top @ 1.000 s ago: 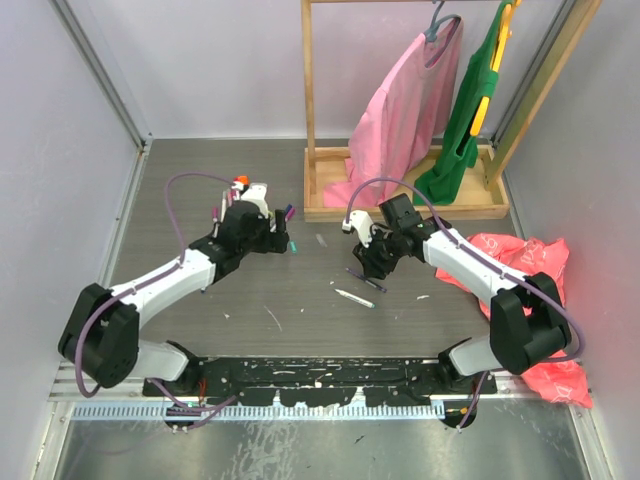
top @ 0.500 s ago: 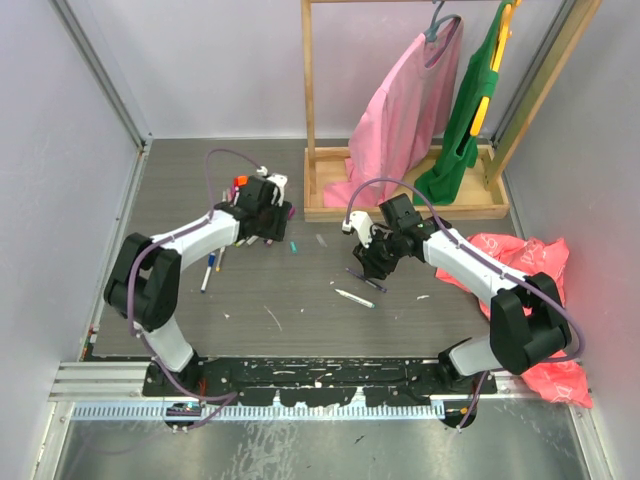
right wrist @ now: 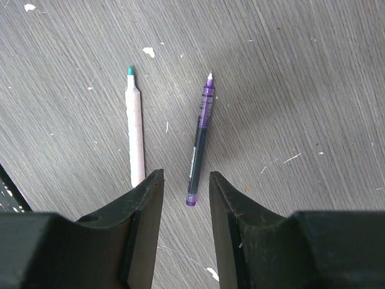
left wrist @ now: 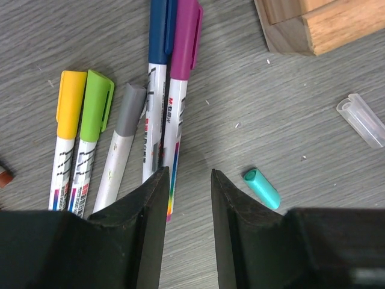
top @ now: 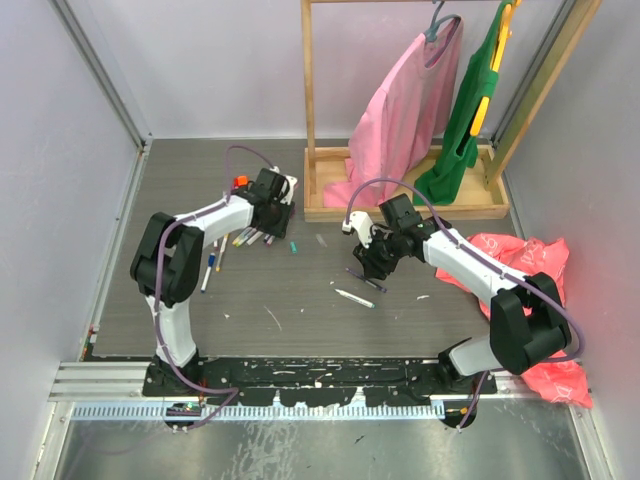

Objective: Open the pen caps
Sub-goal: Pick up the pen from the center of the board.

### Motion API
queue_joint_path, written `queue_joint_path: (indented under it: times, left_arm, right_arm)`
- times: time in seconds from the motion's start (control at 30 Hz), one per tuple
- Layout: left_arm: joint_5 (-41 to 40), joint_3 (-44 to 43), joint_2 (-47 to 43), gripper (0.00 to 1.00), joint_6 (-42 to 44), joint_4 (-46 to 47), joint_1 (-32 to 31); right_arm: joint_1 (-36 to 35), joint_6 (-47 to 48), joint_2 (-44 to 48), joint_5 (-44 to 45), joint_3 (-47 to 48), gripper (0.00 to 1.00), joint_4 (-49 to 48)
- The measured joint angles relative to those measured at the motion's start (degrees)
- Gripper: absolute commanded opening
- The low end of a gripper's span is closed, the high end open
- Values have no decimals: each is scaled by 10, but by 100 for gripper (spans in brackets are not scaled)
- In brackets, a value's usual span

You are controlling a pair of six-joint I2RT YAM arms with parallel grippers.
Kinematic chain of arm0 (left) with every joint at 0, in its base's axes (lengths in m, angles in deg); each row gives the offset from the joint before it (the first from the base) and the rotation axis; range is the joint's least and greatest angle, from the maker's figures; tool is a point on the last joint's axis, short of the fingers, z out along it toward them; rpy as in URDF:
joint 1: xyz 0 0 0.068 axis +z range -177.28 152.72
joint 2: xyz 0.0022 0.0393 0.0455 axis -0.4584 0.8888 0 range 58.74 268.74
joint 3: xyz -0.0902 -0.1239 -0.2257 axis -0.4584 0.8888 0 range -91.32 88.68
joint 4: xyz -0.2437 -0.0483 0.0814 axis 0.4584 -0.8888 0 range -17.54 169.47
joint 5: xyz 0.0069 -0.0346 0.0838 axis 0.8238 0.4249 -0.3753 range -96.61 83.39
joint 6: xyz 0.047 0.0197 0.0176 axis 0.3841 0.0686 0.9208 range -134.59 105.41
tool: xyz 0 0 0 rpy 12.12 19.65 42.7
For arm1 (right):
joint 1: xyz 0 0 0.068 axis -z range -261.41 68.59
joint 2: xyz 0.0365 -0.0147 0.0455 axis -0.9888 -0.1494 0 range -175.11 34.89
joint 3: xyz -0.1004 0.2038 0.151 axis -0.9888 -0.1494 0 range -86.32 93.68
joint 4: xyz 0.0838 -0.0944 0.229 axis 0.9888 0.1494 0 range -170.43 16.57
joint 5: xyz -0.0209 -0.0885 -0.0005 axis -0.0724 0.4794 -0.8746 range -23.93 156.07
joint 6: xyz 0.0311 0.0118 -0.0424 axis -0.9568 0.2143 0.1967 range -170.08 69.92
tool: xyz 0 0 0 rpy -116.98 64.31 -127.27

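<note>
Several capped pens lie side by side under my left gripper (left wrist: 187, 180): yellow cap (left wrist: 71, 96), green cap (left wrist: 97, 99), a grey pen (left wrist: 126, 120), blue cap (left wrist: 157, 30) and magenta cap (left wrist: 185, 36). The left jaws stand narrowly apart with bare table between them, and a loose teal cap (left wrist: 262, 188) lies just to their right. My right gripper (right wrist: 185, 180) is open over an uncapped purple pen (right wrist: 201, 135), with nothing between its fingers. Left of it lies an uncapped white pen (right wrist: 135, 132) with a teal tip. From above, the left gripper (top: 278, 212) hangs over the pen cluster (top: 245, 238).
The wooden base (top: 400, 205) of a clothes rack with pink and green garments stands at the back, its corner (left wrist: 313, 24) close to the left gripper. A clear cap (left wrist: 361, 118) lies near it. A red bag (top: 520, 260) sits at the right. An orange marker (top: 241, 181) lies behind the cluster.
My left arm has folded back and swung toward the far pen cluster, and its jaws have narrowed. The right arm has not moved.
</note>
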Motion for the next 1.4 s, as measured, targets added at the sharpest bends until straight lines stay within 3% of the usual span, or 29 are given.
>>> queue_joint_path:
  times: [0.43, 0.83, 1.0, 1.23, 1.4]
  left_arm:
    - [5, -26, 28, 35, 0, -24, 8]
    - [0, -38, 38, 14, -3, -48, 8]
    - [1, -40, 38, 0, -5, -52, 8]
    - [18, -35, 32, 0, -16, -52, 9]
    - [37, 11, -34, 0, -31, -48, 9]
  right_arm:
    - [0, 1, 0, 0, 0, 42, 0]
    - [0, 1, 0, -3, 0, 42, 0]
    - [0, 1, 0, -7, 0, 42, 2]
    - [0, 1, -2, -30, 2, 42, 6]
    - [0, 0, -4, -55, 8, 42, 9]
